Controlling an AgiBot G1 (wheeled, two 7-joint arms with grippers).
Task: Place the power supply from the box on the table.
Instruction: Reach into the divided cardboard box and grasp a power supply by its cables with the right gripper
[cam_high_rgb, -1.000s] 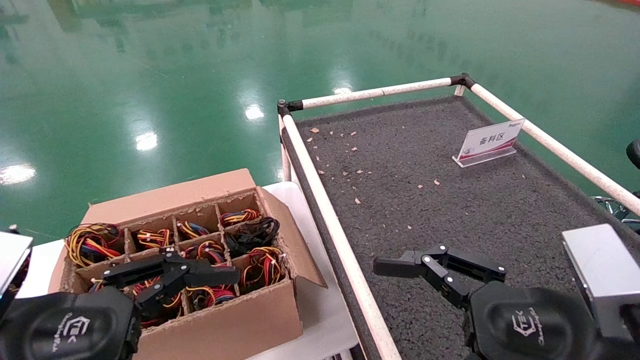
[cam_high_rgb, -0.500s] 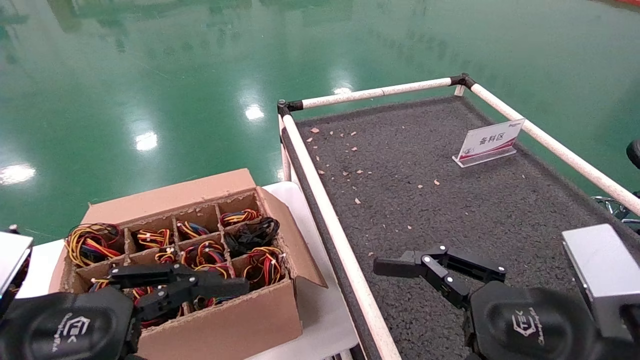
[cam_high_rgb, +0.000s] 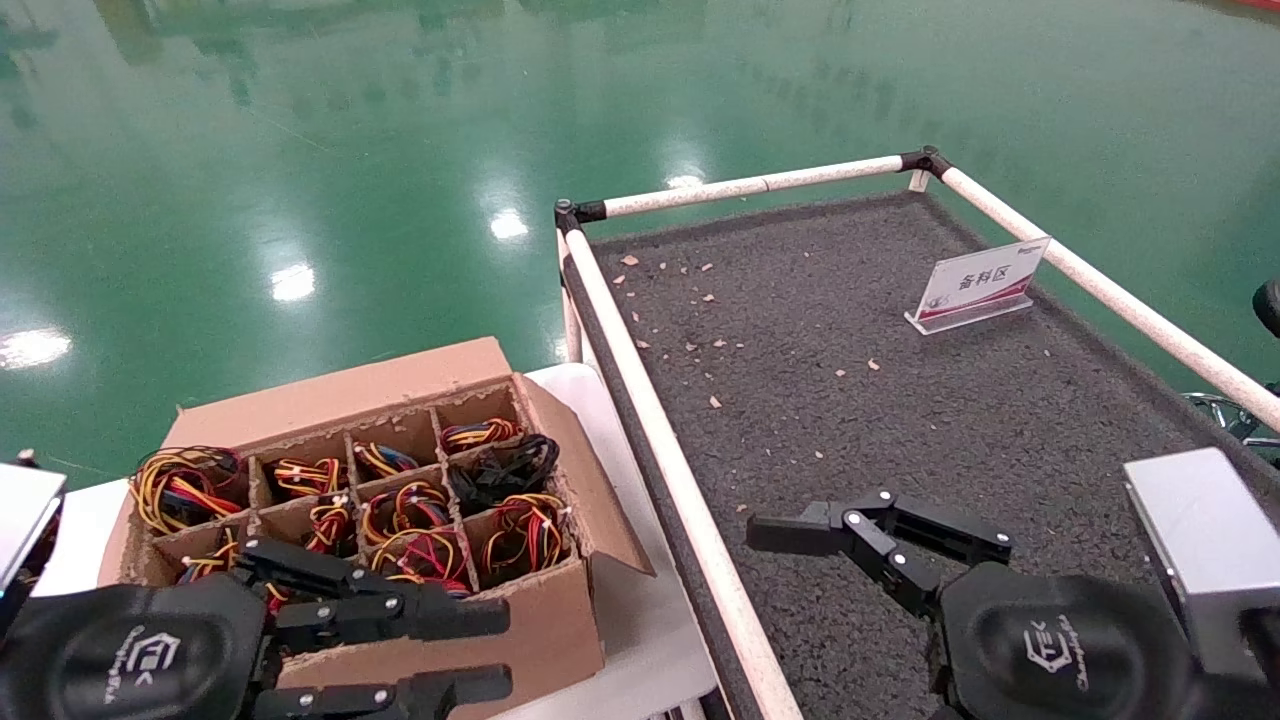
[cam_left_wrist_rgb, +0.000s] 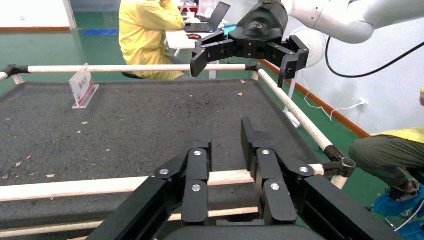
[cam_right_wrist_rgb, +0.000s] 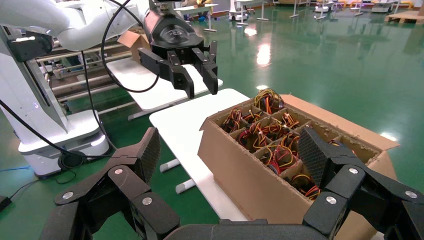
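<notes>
Head view: the left claw (cam_high_rgb: 455, 650), fingers parted and empty, hangs at the near wall of the box (cam_high_rgb: 470, 650), while the power supply (cam_high_rgb: 520, 535) sits in a near-right compartment with only its wires visible. Left wrist view: the bench (cam_left_wrist_rgb: 125, 120) carries no unit. Right wrist view: the right claw (cam_right_wrist_rgb: 227, 150) is spread wide and empty, idle over the bench.

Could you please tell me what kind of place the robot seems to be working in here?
Probably a factory or assembly workshop: a glossy green floor, a pipe-railed table bearing a small placard, and a compartmented box full of wire bundles.
</notes>
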